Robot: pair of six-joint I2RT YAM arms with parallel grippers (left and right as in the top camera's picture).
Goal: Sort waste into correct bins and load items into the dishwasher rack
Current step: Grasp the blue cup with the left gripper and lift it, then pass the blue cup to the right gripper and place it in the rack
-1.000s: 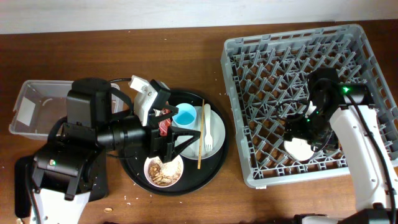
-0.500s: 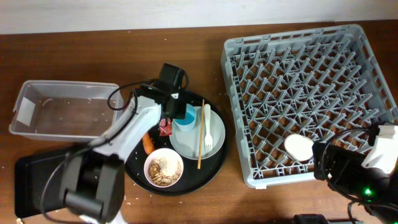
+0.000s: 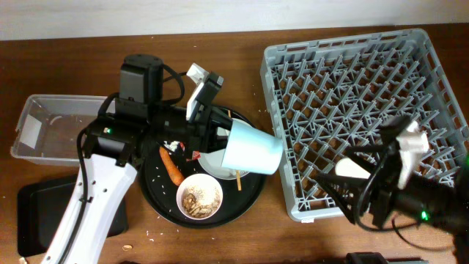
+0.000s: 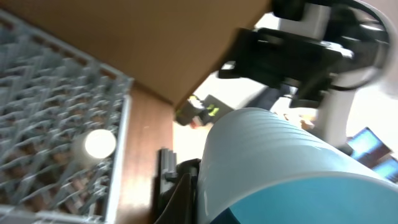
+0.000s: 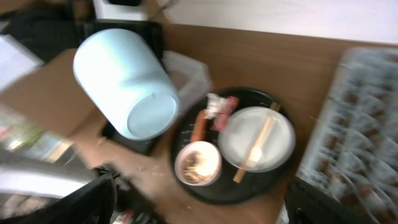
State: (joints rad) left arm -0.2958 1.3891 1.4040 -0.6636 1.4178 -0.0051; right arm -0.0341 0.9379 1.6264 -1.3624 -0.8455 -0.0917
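My left gripper point(image 3: 220, 138) is shut on the rim of the light-blue cup point(image 3: 251, 152), which hangs tilted above the round black tray's right side; the cup point(image 4: 280, 168) fills the lower right of the left wrist view. On the tray lie a carrot point(image 3: 171, 166), a red wrapper point(image 3: 195, 155), a bowl of brown scraps point(image 3: 200, 198) and a pale plate point(image 5: 258, 138) with the wooden stick point(image 5: 255, 149) across it. The grey dishwasher rack point(image 3: 352, 88) holds a white cup point(image 3: 350, 169). My right gripper point(image 3: 364, 199) is open and empty over the rack's front edge.
The clear tub point(image 3: 51, 128) stands at far left, with the shallow black tray point(image 3: 33, 209) in front of it. The round black tray point(image 3: 157, 194) sits between the tub and the rack. Crumbs are scattered on the brown table point(image 3: 293, 235).
My left gripper has closed on the light-blue cup and lifted it off the plate toward the rack. The right arm has swung out over the rack's front edge.
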